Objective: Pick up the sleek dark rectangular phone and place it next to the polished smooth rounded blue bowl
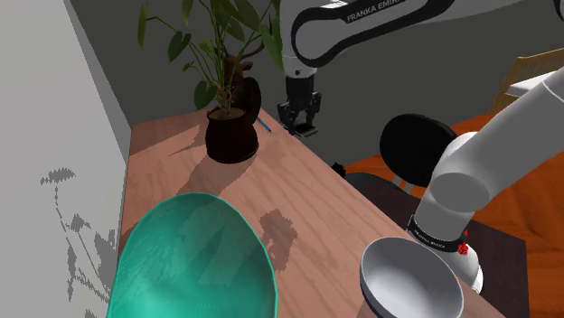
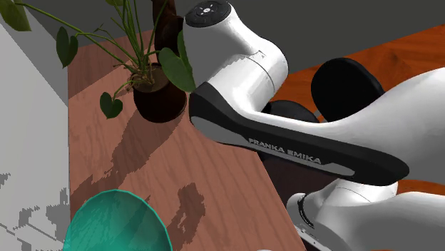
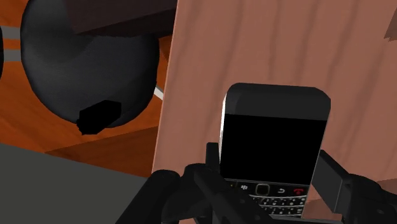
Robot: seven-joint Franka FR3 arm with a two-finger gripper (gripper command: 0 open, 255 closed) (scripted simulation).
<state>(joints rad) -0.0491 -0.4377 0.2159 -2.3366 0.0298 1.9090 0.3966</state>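
Wrist view: my black two-finger gripper (image 3: 270,164) is clamped on the dark rectangular keypad phone (image 3: 275,127), so I guess next it goes over beside the glossy teal rounded bowl (image 1: 194,262).

Illumination moderate, even, falling from the shoulder view's upper right. Plant (image 1: 217,54) throws soft leaf shadows over the desk (image 1: 307,190) and speckled grey patches on the pale wall (image 1: 54,181). Teal bowl (image 1: 194,262) carries leaf shading inside. Phone (image 3: 273,143) screen renders flat black.
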